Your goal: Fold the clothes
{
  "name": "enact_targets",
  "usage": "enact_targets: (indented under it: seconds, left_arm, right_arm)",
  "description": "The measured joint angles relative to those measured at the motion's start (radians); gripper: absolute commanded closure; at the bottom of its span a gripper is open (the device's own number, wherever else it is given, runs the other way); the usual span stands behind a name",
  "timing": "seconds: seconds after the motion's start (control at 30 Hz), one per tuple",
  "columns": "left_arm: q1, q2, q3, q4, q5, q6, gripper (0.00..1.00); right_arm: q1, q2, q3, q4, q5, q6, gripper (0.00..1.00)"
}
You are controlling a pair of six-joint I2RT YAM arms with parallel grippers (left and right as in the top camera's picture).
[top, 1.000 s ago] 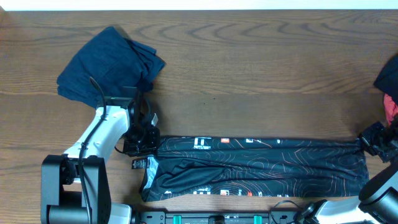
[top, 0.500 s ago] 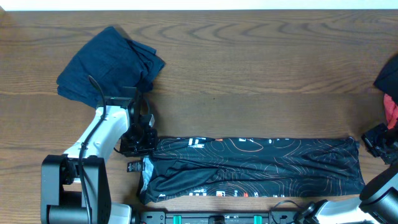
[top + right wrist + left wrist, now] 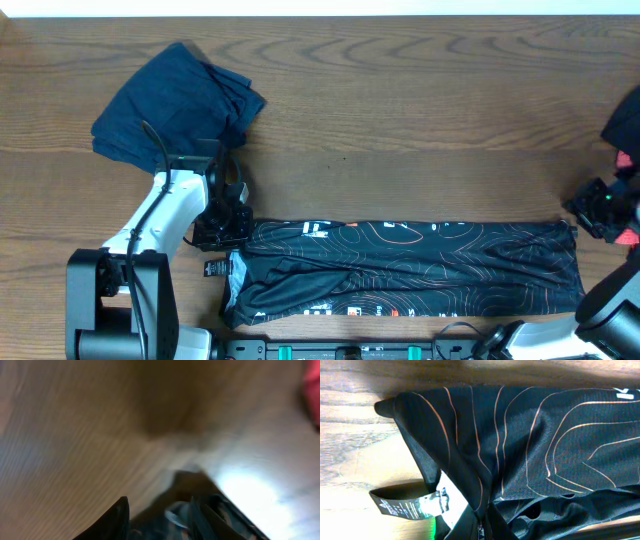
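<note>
Jaws of the left gripper (image 3: 228,226) pinch the left end of the jersey (image 3: 410,268); those of the right gripper (image 3: 603,208) stand parted just beyond its right end, holding nothing; folded into a long band, it lies along the near counter (image 3: 400,100) edge; a navy garment (image 3: 175,100) sits far left.

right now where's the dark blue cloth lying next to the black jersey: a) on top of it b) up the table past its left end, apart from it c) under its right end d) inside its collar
b, the dark blue cloth sits crumpled on bare wood beyond the left end of the black jersey, not touching it.
</note>
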Motion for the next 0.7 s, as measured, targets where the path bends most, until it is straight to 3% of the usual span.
enact_targets:
  seconds: [0.43, 0.7]
  left_arm:
    - [0.0, 0.0, 0.0, 0.0, 0.0, 0.0, 0.94]
    - [0.0, 0.0, 0.0, 0.003, 0.0, 0.0, 0.94]
  right_arm:
    - [0.077, 0.0, -0.02, -0.109, 0.27, 0.047, 0.68]
    - [0.078, 0.0, -0.024, -0.113, 0.317, 0.082, 0.73]
